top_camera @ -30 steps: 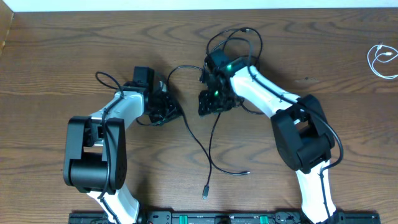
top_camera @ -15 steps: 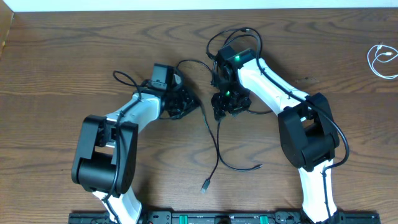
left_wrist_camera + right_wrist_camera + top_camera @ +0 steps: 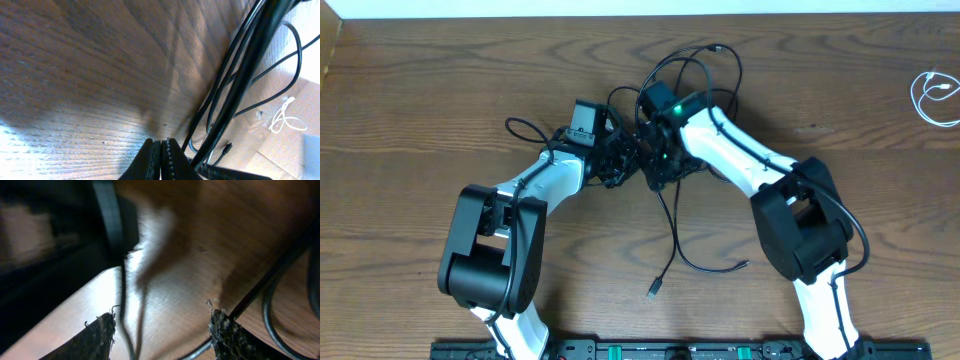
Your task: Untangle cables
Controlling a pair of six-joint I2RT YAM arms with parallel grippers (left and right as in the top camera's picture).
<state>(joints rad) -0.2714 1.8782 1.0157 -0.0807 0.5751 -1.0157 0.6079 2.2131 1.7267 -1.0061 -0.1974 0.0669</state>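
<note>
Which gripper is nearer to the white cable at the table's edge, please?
Right. The right gripper is far to the left of the white cable; the left gripper is beside it, slightly farther left.

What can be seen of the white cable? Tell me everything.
The white cable is thin and looks like soft plastic. It lies flat in a small loose coil of a few loops on the wooden table, near its right edge, well apart from the black cables. Only the table touches it.

soft even light, glare, blurry wrist views
</note>
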